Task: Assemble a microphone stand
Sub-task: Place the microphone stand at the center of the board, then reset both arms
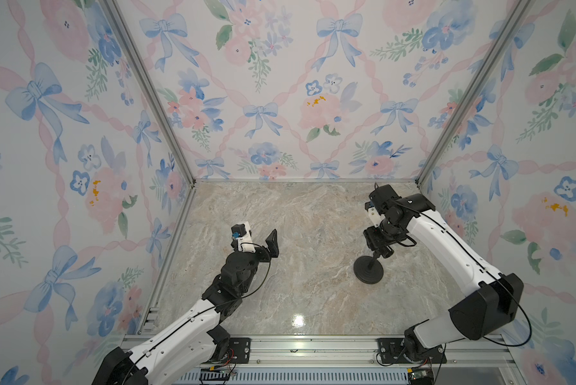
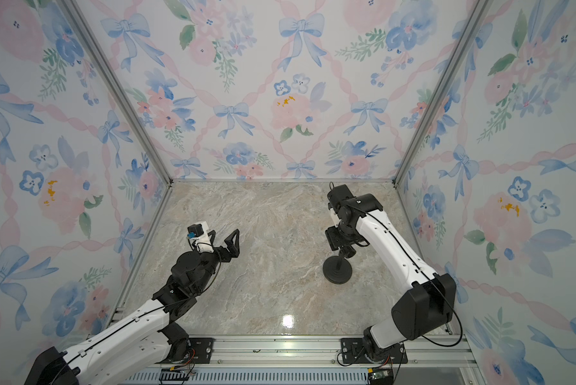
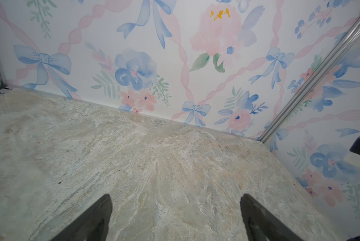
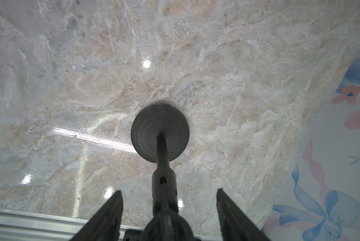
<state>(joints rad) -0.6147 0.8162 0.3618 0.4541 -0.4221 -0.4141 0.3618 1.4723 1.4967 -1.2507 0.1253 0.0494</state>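
The black microphone stand stands upright on the right half of the marble table. Its round disc base point(image 1: 367, 273) point(image 2: 337, 273) point(image 4: 145, 129) lies flat, and the thin rod point(image 4: 162, 150) rises from the disc's middle to the clip-like head point(image 4: 164, 183). My right gripper point(image 1: 385, 252) point(image 2: 346, 252) point(image 4: 169, 191) is at the head, open; its fingers point(image 4: 110, 210) flank the head with a gap on each side. My left gripper point(image 1: 261, 241) point(image 2: 223, 238) point(image 3: 176, 196) hovers over the table's left-middle, open wide and empty.
The marble table point(image 1: 296, 233) is boxed in by floral walls point(image 1: 280, 100) on three sides, with metal corner posts point(image 1: 150, 93). An aluminium rail point(image 1: 313, 346) carrying both arm mounts runs along the front edge.
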